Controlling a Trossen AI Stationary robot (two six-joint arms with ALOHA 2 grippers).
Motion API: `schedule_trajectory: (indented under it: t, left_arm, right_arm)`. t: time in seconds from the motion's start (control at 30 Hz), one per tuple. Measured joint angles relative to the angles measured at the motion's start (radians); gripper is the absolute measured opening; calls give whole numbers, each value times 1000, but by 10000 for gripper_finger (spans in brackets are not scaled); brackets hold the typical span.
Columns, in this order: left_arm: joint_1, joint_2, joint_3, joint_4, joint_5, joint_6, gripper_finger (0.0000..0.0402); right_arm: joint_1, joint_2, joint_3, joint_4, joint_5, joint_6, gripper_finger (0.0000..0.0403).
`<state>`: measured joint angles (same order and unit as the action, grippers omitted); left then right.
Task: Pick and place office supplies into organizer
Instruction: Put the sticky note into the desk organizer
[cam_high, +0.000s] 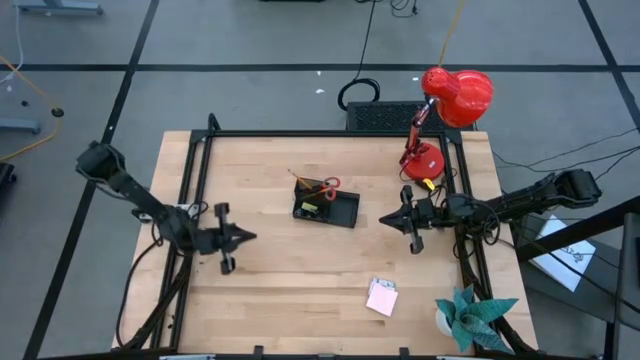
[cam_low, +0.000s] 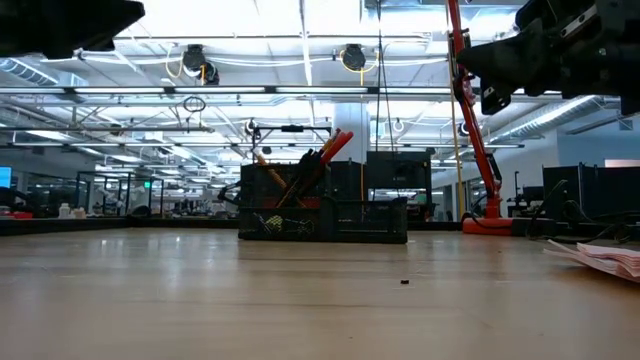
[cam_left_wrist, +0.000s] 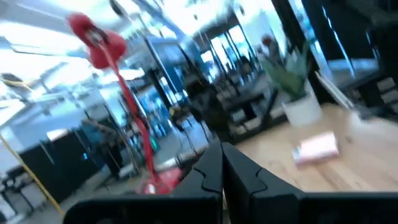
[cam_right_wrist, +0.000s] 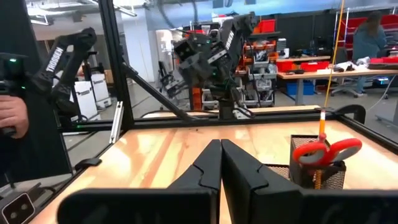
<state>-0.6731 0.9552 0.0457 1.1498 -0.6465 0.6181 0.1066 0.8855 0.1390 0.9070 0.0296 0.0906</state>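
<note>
Both arms hang above the tabletop (cam_high: 280, 290), neither carrying anything. Left hand (cam_high: 243, 237) is clenched, empty, out over the left half of the tabletop, tips pointing toward the middle. Right hand (cam_high: 388, 218) is clenched too, empty, just right of the organizer (cam_high: 327, 208), well clear of it.

Organizer sits near the tabletop's centre, slightly toward the back. Red-handled scissors (cam_high: 329, 185) stand handles-up in its taller section, with an orange pencil (cam_high: 305, 182) leaning out beside them; something yellow (cam_high: 311, 209) lies in a low compartment. From the low view the same tray shows the stuff poking up at its left end.

Pink sticky-note pad (cam_high: 382, 297) lies flat on the tabletop toward the front right, near the teal paper plant (cam_high: 471, 318). Red desk lamp (cam_high: 455, 97) stands at the back right corner.
</note>
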Motion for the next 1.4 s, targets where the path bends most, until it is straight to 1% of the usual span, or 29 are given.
schedule_trajectory:
  t: [0.07,0.1,0.2,0.27,0.37,0.43,0.47,0.53,0.6,0.7,0.8,0.97,1.13,1.2,1.3,1.4]
  left_arm:
    - [54,-19,-36,81,78,20,2]
    - [94,-24,-33,80,137,12,2]
    - [248,-29,-35,32,328,-67,2]
    - [364,-25,-36,-19,429,-144,2]
    - [513,-26,-36,-39,619,-227,2]
    - [586,-26,-36,-42,752,-243,2]
    - [613,-26,-36,-42,802,-247,1]
    - [660,-26,-36,-45,863,-255,1]
    - [703,-26,-36,-68,888,-275,2]
    - [758,-26,-36,-112,924,-323,1]
    - [789,-26,-36,-119,927,-363,4]
    - [798,-27,-35,-90,861,-394,18]
    - [798,-26,-35,-187,800,-397,15]
    - [798,-26,-35,-206,775,-437,10]
    - [798,-26,-35,-250,769,-506,3]
    - [791,-26,-35,-320,786,-544,7]
  right_arm:
    - [0,0,0,-7,0,2,4]
    - [0,0,0,-8,0,2,4]
    - [0,0,0,-6,3,-1,4]
    - [-1,0,0,-7,1,-5,4]
    - [-1,6,0,-19,-3,-6,4]
    - [-1,10,0,-25,-3,-21,4]
    - [-1,13,0,-22,-3,-25,4]
    - [-1,21,0,-22,-4,-25,4]
    - [0,28,0,-30,-11,-24,4]
    - [0,37,0,-46,-72,-25,4]
    - [0,50,0,-53,-86,-35,4]
    - [0,51,0,-44,-87,-108,4]
    - [0,51,0,-23,-134,-126,4]
    - [0,51,0,-22,-136,-105,4]
    - [0,51,0,-33,-136,-79,4]
    - [0,51,0,-33,-136,-75,4]
